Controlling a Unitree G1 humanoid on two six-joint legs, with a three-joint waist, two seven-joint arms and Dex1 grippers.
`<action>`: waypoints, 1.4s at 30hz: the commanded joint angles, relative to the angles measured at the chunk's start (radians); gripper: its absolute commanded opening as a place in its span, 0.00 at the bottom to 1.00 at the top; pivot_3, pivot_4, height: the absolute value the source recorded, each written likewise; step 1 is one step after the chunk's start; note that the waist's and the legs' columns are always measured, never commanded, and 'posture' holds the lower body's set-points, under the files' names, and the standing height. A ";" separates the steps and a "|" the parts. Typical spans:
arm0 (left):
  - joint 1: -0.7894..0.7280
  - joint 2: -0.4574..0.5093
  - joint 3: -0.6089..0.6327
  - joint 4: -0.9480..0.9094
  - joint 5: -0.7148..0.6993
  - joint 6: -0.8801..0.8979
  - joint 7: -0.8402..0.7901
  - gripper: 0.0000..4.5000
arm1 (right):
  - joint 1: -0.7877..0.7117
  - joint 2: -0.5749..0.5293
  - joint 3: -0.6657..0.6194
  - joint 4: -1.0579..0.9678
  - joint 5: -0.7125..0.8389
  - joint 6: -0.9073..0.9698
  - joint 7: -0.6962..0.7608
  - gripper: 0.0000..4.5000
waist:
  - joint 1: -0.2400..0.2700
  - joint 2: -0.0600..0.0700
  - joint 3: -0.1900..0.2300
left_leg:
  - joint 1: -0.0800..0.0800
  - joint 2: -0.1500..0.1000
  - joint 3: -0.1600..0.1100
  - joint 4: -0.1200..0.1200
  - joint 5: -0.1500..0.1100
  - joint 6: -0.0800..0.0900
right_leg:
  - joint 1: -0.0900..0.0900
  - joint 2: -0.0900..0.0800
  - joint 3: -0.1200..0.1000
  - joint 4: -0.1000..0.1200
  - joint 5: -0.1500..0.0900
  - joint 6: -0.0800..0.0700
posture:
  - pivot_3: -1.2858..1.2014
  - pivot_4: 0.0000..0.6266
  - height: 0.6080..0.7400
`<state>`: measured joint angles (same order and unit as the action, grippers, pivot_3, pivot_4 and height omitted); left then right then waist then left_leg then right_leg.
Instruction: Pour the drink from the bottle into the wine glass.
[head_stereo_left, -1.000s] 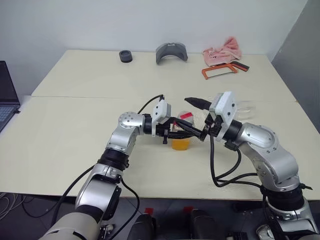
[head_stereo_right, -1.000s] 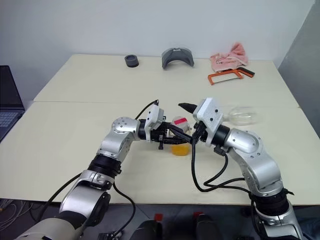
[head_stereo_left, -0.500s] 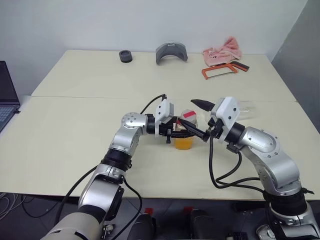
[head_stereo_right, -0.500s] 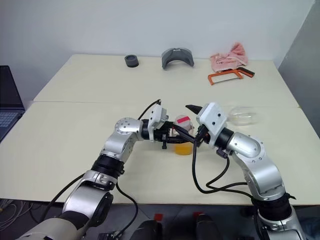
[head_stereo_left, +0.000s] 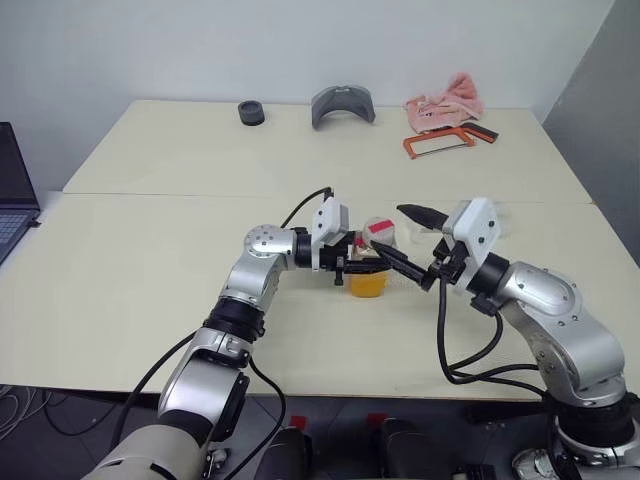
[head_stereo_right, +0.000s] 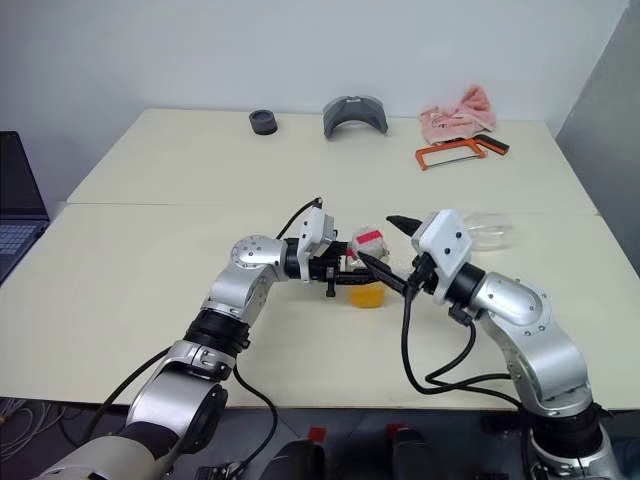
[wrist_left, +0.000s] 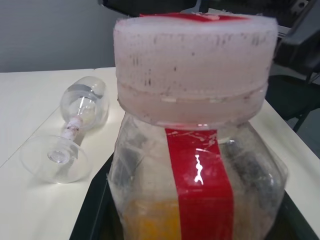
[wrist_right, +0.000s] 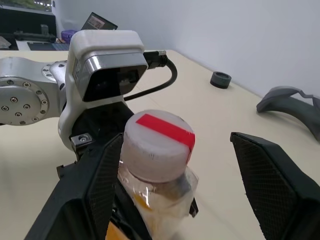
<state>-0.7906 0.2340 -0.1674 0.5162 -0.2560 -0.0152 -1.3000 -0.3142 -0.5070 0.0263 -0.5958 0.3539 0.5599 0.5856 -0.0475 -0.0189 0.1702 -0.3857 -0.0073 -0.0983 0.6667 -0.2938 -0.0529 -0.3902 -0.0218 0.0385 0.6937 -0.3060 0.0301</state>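
The bottle (head_stereo_left: 369, 260) stands upright at the table's middle, clear plastic with a red strip and a white-and-red cap (wrist_right: 159, 137). The orange drink (head_stereo_left: 366, 285) fills its lower part. My left gripper (head_stereo_left: 360, 266) reaches in from the left, shut on the bottle's body. From the right, my right gripper (head_stereo_left: 388, 228) is open; the cap sits between its fingers (wrist_right: 267, 182) without touching them, closer to one. The wine glass (head_stereo_left: 497, 215) lies on its side on the table behind the right arm, also in the left wrist view (wrist_left: 75, 132).
Along the table's far edge sit a black round piece (head_stereo_left: 251, 112), a grey curved shell (head_stereo_left: 343, 104), a pink cloth (head_stereo_left: 446, 98) and an orange-framed saw (head_stereo_left: 449, 140). A laptop (head_stereo_left: 12, 190) is at the left edge.
My right gripper has drawn back to the right, staying open. The left gripper and the bottle have kept still.
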 joint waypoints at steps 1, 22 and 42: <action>-0.004 0.007 0.013 -0.022 -0.011 -0.033 -0.016 0.38 | 0.010 -0.023 -0.084 -0.027 0.009 0.014 -0.032 0.81 | 0.000 0.000 0.000 | 0.000 0.000 0.000 0.000 0.000 0.000 | 0.000 0.000 0.000 0.000 0.000 0.000 | 0.52 0.24 1.00; -0.015 0.002 0.014 0.002 -0.004 -0.062 -0.003 0.38 | -0.081 0.125 0.080 -0.022 0.073 0.119 -0.144 0.77 | -0.001 0.000 0.000 | 0.001 0.000 0.000 0.000 0.000 0.000 | 0.000 0.000 0.000 0.001 0.000 0.000 | 0.52 0.24 1.00; -0.001 0.026 -0.032 -0.033 0.000 -0.066 -0.102 0.38 | -0.432 -0.083 0.178 0.430 0.082 -0.133 0.497 0.41 | -0.010 0.000 0.000 | 0.003 -0.001 0.002 -0.001 -0.001 0.002 | 0.001 0.003 0.000 0.000 0.000 0.000 | 0.52 0.24 1.00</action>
<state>-0.7876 0.2714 -0.1645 0.5204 -0.2556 -0.0784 -1.3689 -0.7012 -0.5895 0.2120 -0.1717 0.4140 0.4284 1.0255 -0.0572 -0.0188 0.1702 -0.3827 -0.0073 -0.0970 0.6658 -0.2945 -0.0514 -0.3892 -0.0193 0.0384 0.6940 -0.3060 0.0300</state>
